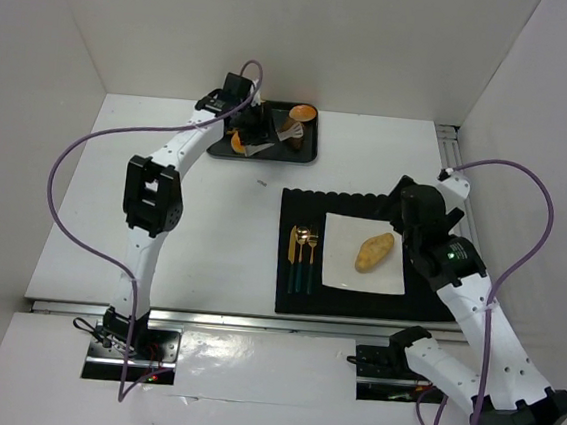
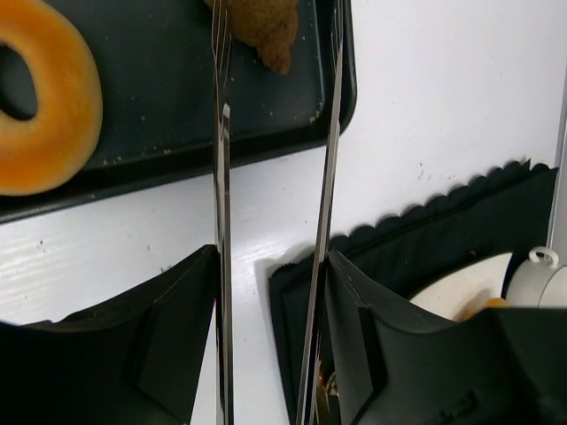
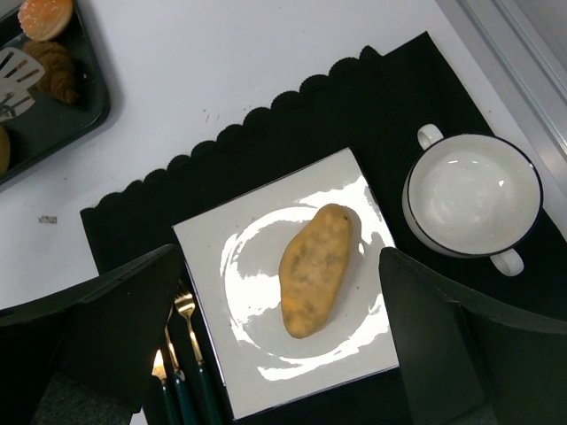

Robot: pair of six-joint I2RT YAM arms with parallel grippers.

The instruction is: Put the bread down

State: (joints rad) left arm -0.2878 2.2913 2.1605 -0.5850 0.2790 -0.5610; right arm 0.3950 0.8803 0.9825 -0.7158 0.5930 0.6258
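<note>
An oblong golden bread (image 1: 374, 251) lies on the white square plate (image 1: 347, 234) on the black placemat (image 1: 302, 204). In the right wrist view the bread (image 3: 314, 270) lies diagonally in the middle of the plate (image 3: 230, 266). My right gripper (image 3: 282, 257) hovers above it, open and empty, one finger to each side; it also shows in the top view (image 1: 402, 229). My left gripper (image 1: 254, 129) is over the black tray (image 1: 312, 153), partly open around metal tongs (image 2: 221, 177). The tongs' blades stand apart, with their tips by a brown croissant (image 2: 266, 27).
The tray (image 2: 177, 106) also holds an orange bagel (image 2: 44, 106) and a bun (image 1: 303, 113). A white two-handled bowl (image 3: 469, 195) stands right of the plate. Gold and green cutlery (image 1: 302, 260) lies left of the plate. White walls enclose the table.
</note>
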